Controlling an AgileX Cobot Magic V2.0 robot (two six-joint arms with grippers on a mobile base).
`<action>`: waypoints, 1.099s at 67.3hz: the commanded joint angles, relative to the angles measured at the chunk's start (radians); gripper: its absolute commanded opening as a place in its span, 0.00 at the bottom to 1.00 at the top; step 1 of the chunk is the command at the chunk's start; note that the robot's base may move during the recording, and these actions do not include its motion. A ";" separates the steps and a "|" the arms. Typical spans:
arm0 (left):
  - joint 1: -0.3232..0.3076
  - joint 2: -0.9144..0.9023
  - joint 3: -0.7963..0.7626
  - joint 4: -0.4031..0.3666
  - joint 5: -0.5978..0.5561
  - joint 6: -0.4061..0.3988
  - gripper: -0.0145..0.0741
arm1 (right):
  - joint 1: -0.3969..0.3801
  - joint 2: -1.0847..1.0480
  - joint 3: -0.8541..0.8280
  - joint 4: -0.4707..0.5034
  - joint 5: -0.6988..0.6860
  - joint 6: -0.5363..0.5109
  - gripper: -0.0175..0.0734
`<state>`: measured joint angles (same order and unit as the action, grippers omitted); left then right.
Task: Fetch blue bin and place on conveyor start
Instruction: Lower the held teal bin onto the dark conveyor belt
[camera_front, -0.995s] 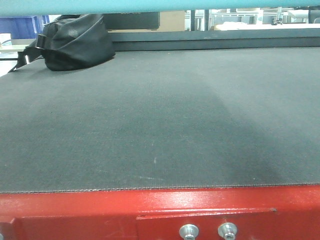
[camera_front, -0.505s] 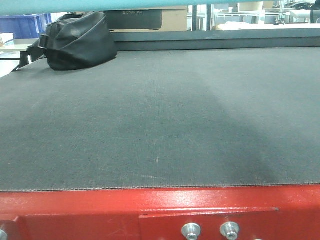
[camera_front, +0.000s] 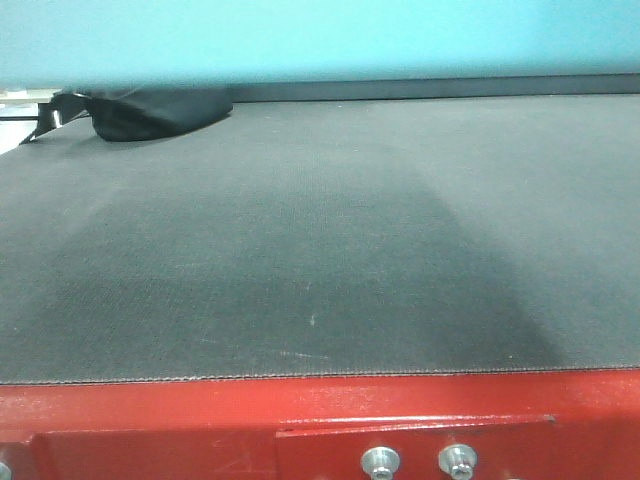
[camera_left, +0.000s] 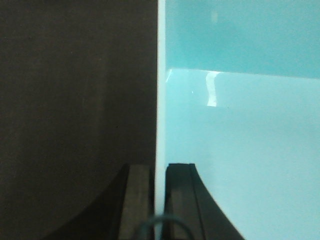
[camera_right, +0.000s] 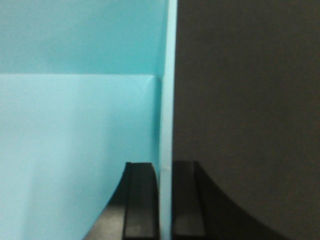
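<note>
The blue bin (camera_front: 320, 40) fills the top strip of the front view as a pale turquoise band hanging above the conveyor start (camera_front: 320, 250), a dark grey belt with a red frame (camera_front: 150, 420). My left gripper (camera_left: 159, 172) is shut on the bin's left wall (camera_left: 160, 100), one finger outside, one inside. My right gripper (camera_right: 165, 172) is shut on the bin's right wall (camera_right: 170, 90) the same way. Both wrist views show the bin's smooth inside (camera_left: 240, 150) (camera_right: 75, 140) and the dark belt beyond. Neither gripper shows in the front view.
A black bag (camera_front: 150, 112) lies on the belt at the far left, its top hidden by the bin. Silver bolt heads (camera_front: 378, 462) sit in the red frame at the near edge.
The bin's underside has come down in the front view, from a thin strip at the top to a wide band that now hides the background and the top of the black bag.
</note>
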<state>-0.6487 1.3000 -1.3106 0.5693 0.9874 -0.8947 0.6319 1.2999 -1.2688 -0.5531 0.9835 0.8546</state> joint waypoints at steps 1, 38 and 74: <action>0.030 0.003 0.051 -0.100 -0.199 0.025 0.04 | 0.013 0.036 0.024 0.043 -0.173 0.009 0.01; 0.154 0.155 0.258 -0.126 -0.638 0.025 0.04 | -0.175 0.204 0.177 0.067 -0.547 0.029 0.01; 0.154 0.202 0.258 -0.095 -0.636 0.025 0.18 | -0.175 0.285 0.177 0.028 -0.574 0.029 0.13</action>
<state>-0.4742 1.5046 -1.0414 0.5019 0.4942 -0.8666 0.4378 1.5882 -1.0850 -0.5402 0.5633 0.8902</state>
